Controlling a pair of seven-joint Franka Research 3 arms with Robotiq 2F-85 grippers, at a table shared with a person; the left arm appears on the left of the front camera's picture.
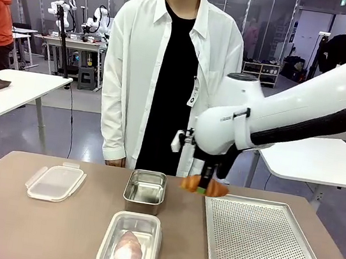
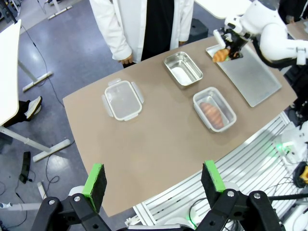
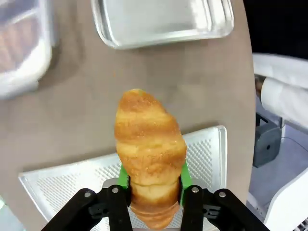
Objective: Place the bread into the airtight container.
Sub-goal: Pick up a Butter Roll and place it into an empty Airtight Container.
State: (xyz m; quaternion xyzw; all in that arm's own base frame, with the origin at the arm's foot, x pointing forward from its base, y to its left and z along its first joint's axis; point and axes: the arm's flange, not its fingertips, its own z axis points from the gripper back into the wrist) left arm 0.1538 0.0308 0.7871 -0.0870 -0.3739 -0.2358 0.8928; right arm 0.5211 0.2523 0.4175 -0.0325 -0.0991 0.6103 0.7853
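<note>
Bread point(image 1: 217, 188): croissant, held off the surface, above the far-left corner of the tray, just right of the steel tin.
Right tool point(image 1: 207, 178): narrow, green pads clamped on both sides of the bread's lower half. In the wrist view the bread point(image 3: 149, 139) sticks up past the fingertips.
Left tool point(image 2: 153, 182): jaws wide, not gripping anything, high above the near edge of the surface.
Container point(image 1: 138, 216): clear with a white rim, near the middle of the surface point(image 1: 10, 229), lid off, one roll point(image 1: 129, 250) lying inside.
Lid point(image 1: 55, 182): flat on the surface, left of the tin, apart from the container.
Steel tin point(image 1: 130, 188): just behind the container, shiny bottom showing.
Tray point(image 1: 265, 252): perforated metal, right side of the surface.
Person point(image 1: 168, 71): white coat over black, standing at the far edge.
</note>
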